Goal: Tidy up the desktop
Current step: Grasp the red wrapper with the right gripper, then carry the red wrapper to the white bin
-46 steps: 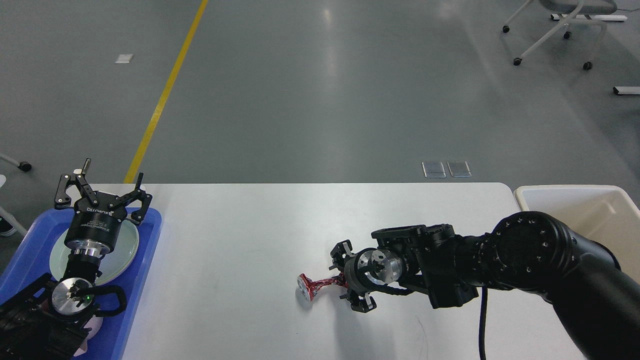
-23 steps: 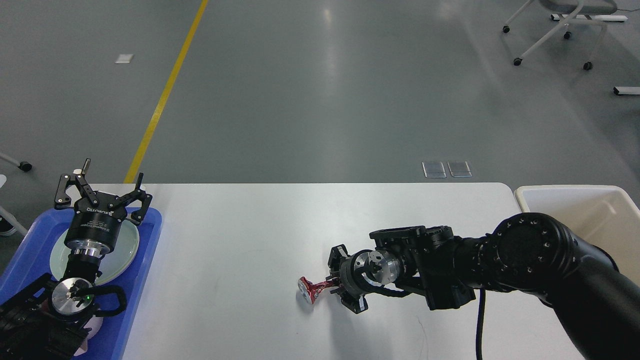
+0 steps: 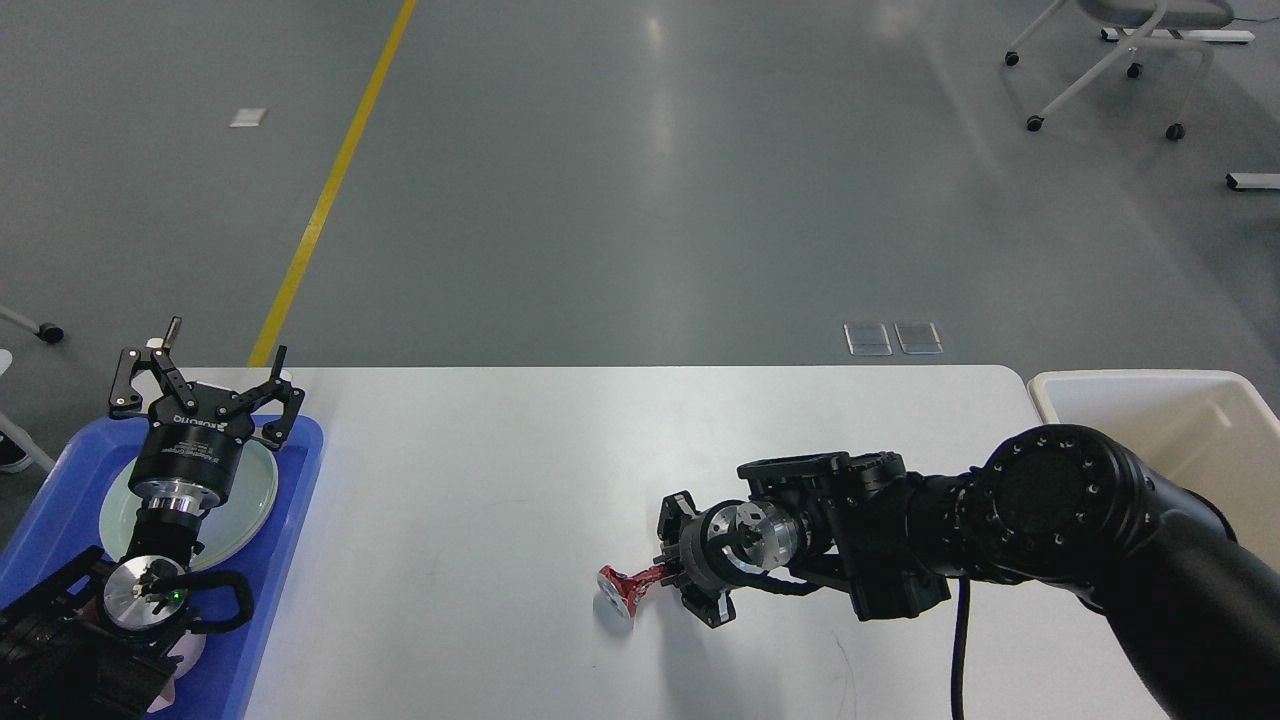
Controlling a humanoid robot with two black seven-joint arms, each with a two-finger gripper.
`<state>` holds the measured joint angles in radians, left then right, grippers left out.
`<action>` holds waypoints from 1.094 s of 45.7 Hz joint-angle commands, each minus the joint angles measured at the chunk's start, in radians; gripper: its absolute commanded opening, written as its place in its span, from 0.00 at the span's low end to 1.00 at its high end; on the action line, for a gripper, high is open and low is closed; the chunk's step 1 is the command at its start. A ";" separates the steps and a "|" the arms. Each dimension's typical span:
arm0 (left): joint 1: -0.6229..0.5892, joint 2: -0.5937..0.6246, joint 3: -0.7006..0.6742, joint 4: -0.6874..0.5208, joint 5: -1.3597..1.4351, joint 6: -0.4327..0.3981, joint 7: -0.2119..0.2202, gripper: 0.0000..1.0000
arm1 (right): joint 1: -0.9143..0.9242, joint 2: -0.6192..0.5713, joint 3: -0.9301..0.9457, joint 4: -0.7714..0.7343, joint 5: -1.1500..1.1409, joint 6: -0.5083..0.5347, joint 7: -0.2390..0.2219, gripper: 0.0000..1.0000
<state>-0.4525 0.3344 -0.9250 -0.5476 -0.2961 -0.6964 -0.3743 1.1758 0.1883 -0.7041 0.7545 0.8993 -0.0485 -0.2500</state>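
The right end effector (image 3: 672,574) pinches a crushed red can (image 3: 626,587) on the counter (image 3: 480,470), fingertips hidden; the left end effector (image 3: 205,385) gapes empty.

Both arms matte black, silver wrist flanges. Right arm (image 3: 1050,510): round screw-ringed joint, black cable. Left tool (image 3: 205,385): white lettering; green LED on left wrist.

I see a glossy grey floor (image 3: 640,180) with a yellow line (image 3: 325,190) and a wheeled chair (image 3: 1120,60) far right.
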 commanded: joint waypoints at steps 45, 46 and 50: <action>0.000 0.000 0.000 0.000 0.000 0.000 0.000 0.98 | 0.875 -0.345 -0.471 0.749 -0.519 0.435 0.017 0.00; 0.000 0.000 0.000 0.000 0.000 0.000 0.000 0.98 | 0.896 -0.354 -0.474 0.766 -0.551 0.452 0.018 0.00; 0.000 0.000 0.000 0.000 0.000 0.000 0.000 0.98 | 0.961 -0.388 -0.480 0.841 -0.664 0.479 0.021 0.00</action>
<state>-0.4525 0.3344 -0.9250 -0.5477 -0.2960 -0.6964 -0.3743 2.0473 -0.1532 -1.1712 1.5085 0.3767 0.3738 -0.2325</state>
